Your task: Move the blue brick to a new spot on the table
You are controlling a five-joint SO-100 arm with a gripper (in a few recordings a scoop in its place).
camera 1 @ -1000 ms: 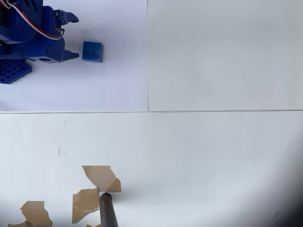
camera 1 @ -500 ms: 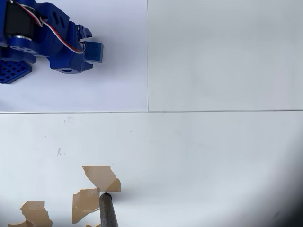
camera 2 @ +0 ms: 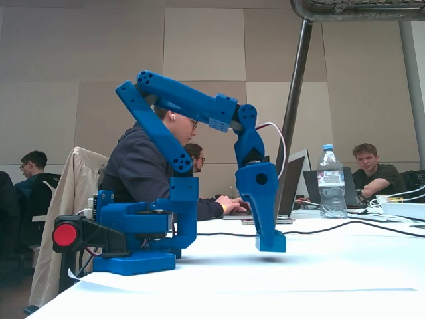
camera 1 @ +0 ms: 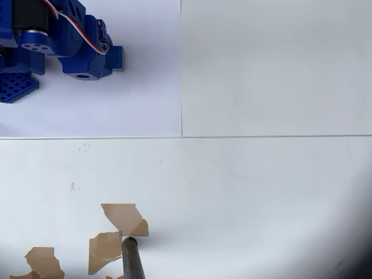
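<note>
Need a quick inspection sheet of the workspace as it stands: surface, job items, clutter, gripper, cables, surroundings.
Surface: table, white sheets with thin seams, torn brown patches near the bottom left of the overhead view.
Job's things: blue brick at the gripper tip, partly covered; in the fixed view it looks just clear of the table.
Clutter: dark rod at the bottom edge; blue grid plate by the arm base.
Gripper: gripper down over the brick; jaws closed on it.
Cables: white and red wires on the arm; black cable across the table.
Surroundings: people at laptops, water bottle behind.
</note>
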